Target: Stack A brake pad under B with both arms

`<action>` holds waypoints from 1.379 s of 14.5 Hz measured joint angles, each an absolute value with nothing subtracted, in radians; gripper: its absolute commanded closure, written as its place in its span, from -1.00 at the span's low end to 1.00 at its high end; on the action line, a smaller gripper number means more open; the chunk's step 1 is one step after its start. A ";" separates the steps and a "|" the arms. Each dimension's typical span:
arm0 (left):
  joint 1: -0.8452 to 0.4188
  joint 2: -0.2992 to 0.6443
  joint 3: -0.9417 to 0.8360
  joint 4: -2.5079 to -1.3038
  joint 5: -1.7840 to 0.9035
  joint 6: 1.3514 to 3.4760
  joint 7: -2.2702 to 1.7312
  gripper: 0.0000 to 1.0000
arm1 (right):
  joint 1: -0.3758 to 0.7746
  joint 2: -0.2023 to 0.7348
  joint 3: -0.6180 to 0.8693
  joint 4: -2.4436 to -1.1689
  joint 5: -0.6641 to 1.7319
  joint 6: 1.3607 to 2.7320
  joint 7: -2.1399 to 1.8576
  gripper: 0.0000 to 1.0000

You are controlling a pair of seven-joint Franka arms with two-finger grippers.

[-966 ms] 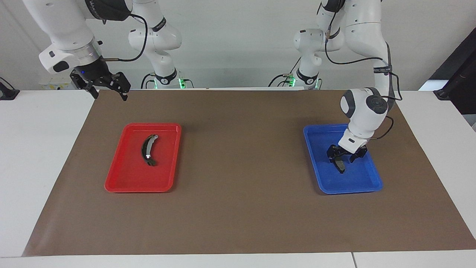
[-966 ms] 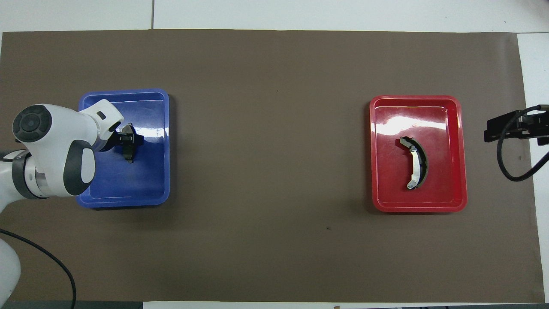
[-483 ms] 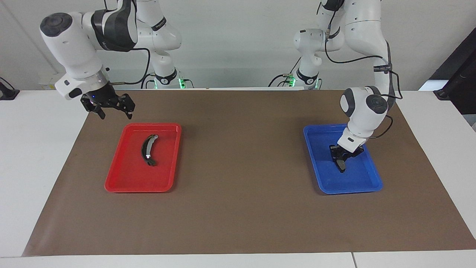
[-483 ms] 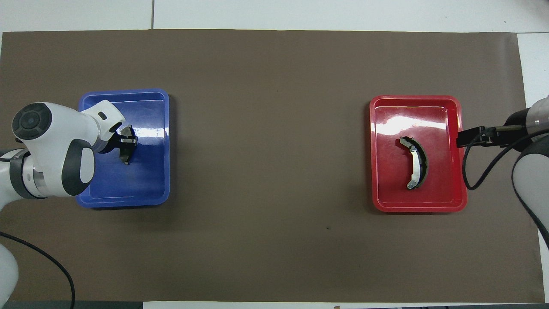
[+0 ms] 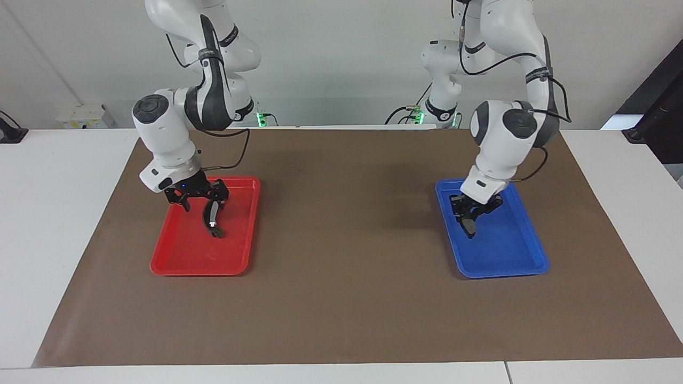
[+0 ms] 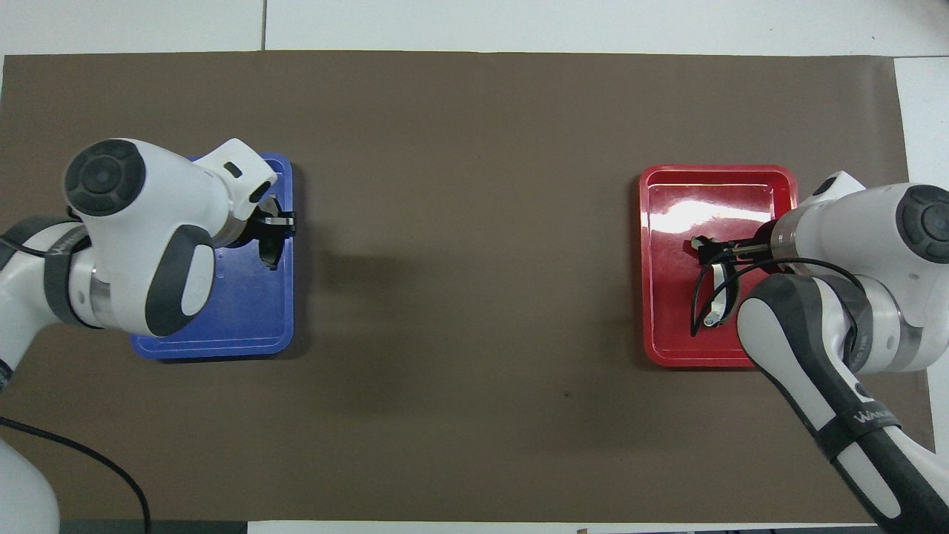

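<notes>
The short dark-grey pad A (image 5: 470,228) hangs in my left gripper (image 5: 471,215), which is shut on it and holds it a little above the blue tray (image 5: 507,256), over the tray's edge toward the table's middle. In the overhead view the pad (image 6: 270,254) shows under the left gripper (image 6: 273,231). The long crescent piece B (image 5: 213,221) lies in the red tray (image 5: 181,256). My right gripper (image 5: 204,204) is open, low over B's end farther from the robots. In the overhead view the right gripper (image 6: 712,252) covers part of B (image 6: 715,308).
Both trays sit on a brown mat (image 5: 341,298) that covers the table; the blue tray (image 6: 245,326) is at the left arm's end and the red tray (image 6: 667,222) at the right arm's end. A wide stretch of bare mat lies between them.
My left gripper has closed on pad A and lifted it toward the table's middle. My right arm has swung in from outside the red tray and come down over B.
</notes>
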State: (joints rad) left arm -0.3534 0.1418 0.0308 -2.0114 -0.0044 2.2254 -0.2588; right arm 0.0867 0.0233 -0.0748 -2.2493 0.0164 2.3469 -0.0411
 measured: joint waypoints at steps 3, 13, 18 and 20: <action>-0.517 0.171 0.027 -2.006 -0.004 2.256 -0.430 0.98 | 0.073 0.028 -0.077 -2.323 0.016 2.438 -0.088 -1.00; -0.705 0.429 0.030 -1.864 -0.004 2.400 -0.617 -0.99 | 0.059 0.089 -0.078 -2.371 0.016 2.516 -0.103 -0.86; -0.656 0.346 0.047 -1.859 -0.004 2.356 -0.531 -0.99 | 0.059 0.089 -0.078 -2.371 0.016 2.516 -0.108 0.29; -0.594 0.262 0.050 -1.876 -0.004 2.255 -0.458 -0.99 | 0.059 0.089 -0.078 -2.371 0.016 2.516 -0.108 0.78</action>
State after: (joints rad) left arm -0.5943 0.2618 0.0504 -1.8762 -0.0041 2.2550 -0.4580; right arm 0.0588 0.0893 -0.0778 -2.3713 0.0165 2.5163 -0.1083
